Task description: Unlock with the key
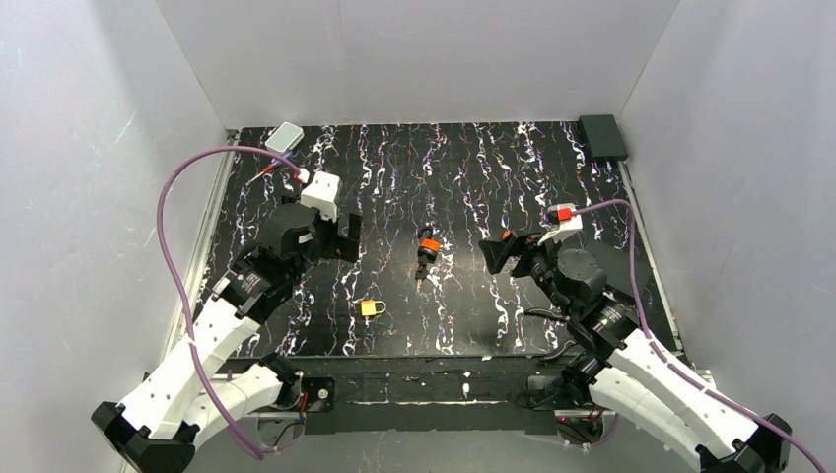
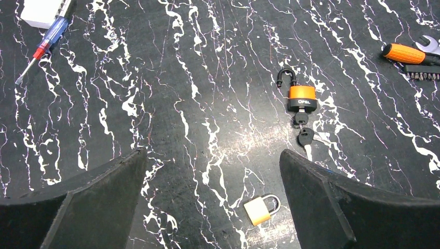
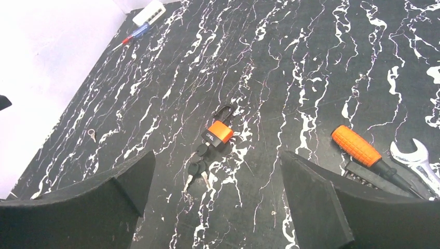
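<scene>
Key [image 2: 301, 118] sticks in the bottom of the orange padlock [image 2: 302, 97], with a second key [image 2: 306, 137] just past it. Left gripper [image 2: 211, 151] is left of the padlock, fingers spread wide, empty. Right gripper [image 3: 217, 153] is right of it, also spread, empty. Yellow padlock [image 2: 258, 210] lies near the orange one, on the arm-base side.

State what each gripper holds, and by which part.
Nothing is held: the left gripper and right gripper are open and empty, clear of the key.

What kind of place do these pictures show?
Probably a robot test booth in a lab: plain white panel walls enclose a black white-veined tabletop, and practice items lie there, like an orange padlock and a small yellow padlock.
</scene>
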Robot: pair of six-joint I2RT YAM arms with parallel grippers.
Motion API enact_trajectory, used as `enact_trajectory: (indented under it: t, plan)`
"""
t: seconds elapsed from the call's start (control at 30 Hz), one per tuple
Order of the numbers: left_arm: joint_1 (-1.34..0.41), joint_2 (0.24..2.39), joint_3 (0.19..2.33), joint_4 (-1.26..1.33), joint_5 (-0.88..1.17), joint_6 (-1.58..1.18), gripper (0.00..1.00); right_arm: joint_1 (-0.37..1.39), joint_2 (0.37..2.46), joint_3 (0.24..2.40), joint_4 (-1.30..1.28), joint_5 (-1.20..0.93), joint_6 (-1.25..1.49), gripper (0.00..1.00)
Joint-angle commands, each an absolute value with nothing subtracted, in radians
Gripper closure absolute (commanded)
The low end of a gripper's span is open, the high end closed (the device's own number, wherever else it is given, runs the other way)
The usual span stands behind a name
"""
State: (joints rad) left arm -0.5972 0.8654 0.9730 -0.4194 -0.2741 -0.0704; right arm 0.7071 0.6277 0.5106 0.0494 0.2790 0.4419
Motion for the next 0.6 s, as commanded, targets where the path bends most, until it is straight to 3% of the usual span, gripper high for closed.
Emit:
enact_trajectory:
  t: [0.0,0.57]
  plan:
    - [-0.593,0.846,0.965,-0.414,-0.299,-0.061,0.02,0.707,0.596,0.492,0.075,0.315,0.485,0.02]
    - [-0.592,0.837,0.959,-0.413,-0.313,-0.057,0.02,0.707,0.64,0.505,0.062,0.324,0.501,0.02]
